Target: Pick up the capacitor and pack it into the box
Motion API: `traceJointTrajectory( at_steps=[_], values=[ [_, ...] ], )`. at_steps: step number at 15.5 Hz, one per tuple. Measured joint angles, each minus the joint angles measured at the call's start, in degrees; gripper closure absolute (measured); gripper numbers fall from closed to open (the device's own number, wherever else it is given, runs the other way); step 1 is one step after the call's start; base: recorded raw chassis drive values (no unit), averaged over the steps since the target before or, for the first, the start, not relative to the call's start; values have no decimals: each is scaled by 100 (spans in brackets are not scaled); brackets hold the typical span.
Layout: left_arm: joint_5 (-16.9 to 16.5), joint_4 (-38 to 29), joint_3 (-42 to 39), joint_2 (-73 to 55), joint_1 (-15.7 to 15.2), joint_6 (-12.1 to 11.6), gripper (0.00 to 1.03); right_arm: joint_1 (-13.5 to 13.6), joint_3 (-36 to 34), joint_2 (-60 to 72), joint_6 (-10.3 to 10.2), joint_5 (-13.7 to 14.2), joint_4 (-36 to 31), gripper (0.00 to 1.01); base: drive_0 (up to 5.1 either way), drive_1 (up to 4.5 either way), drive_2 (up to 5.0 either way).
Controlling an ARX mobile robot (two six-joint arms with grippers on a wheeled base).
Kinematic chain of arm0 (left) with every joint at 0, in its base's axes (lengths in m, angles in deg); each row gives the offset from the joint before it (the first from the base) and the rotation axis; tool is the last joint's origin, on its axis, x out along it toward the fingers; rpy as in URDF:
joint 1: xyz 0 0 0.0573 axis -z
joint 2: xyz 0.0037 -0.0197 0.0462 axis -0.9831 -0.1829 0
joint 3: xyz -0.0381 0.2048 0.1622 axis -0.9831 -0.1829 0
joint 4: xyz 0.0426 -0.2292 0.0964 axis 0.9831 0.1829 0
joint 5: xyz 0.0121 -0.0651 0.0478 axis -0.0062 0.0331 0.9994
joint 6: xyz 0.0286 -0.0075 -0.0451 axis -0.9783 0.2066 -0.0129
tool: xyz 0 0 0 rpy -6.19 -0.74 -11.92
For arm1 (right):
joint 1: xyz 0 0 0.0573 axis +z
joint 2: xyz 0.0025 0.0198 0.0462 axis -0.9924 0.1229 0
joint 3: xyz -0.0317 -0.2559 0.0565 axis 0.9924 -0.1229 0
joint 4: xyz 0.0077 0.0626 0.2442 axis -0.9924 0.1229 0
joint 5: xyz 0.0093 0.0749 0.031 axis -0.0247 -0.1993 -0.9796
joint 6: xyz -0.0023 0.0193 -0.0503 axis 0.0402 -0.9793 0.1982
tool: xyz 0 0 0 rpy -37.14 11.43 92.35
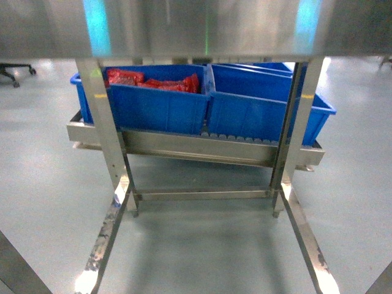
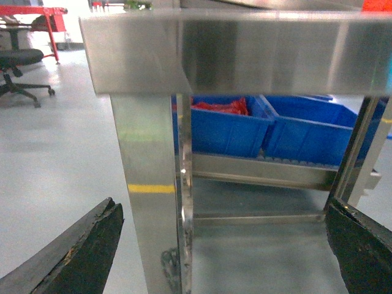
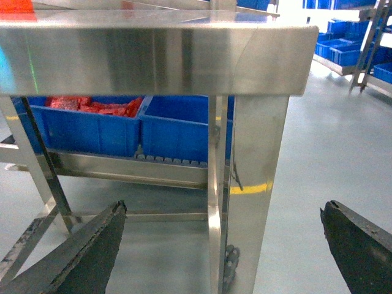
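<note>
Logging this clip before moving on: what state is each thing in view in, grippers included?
Left gripper: open, empty, held low in front of the table.
Right gripper: open, empty, also low.
Left blue bin: on the lower rack, holding red packets.
Right blue bin: on the same rack, contents hidden.
Steel table: standing, top surface barely in view.
Pink box: not in view.
Capacitor: on the table, only its lower part in view.

From my remote seat, a stainless steel table (image 1: 202,27) fills the top of the head view, its legs (image 1: 107,122) framing a lower roller shelf (image 1: 196,147). Two blue bins (image 1: 153,101) sit side by side on that shelf; the left one holds red packets (image 1: 153,81), the right one (image 1: 263,113) shows no contents I can make out. A black office chair (image 2: 21,67) stands on the grey floor (image 1: 37,184) off to the left.
</note>
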Motion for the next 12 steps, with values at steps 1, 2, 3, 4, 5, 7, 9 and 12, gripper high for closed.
traceJointTrajectory(
  at_steps=[1, 2, 3, 4, 5, 7, 9, 12],
  values=[
    [-2, 2, 0, 0, 0, 0, 5, 0, 0, 0, 9, -7, 7, 3, 0, 0, 0],
    [9, 2, 0, 0, 0, 4, 5, 0, 0, 0, 17, -9, 4, 3, 0, 0, 0],
    [9, 0, 0, 0, 0, 0, 5, 0, 0, 0, 13, -9, 4, 3, 0, 0, 0],
    [0, 4, 0, 0, 0, 2, 5, 0, 0, 0, 20, -11, -2, 3, 0, 0, 0],
    [-4, 2, 0, 0, 0, 0, 5, 0, 0, 0, 9, -2, 0, 3, 0, 0, 0],
    [4, 0, 0, 0, 0, 4, 5, 0, 0, 0, 15, -7, -2, 3, 0, 0, 0],
    [-2, 2, 0, 0, 0, 0, 5, 0, 0, 0, 7, -2, 4, 3, 0, 0, 0],
    [2, 2, 0, 0, 0, 0, 5, 0, 0, 0, 11, -4, 0, 3, 0, 0, 0]
  ],
)
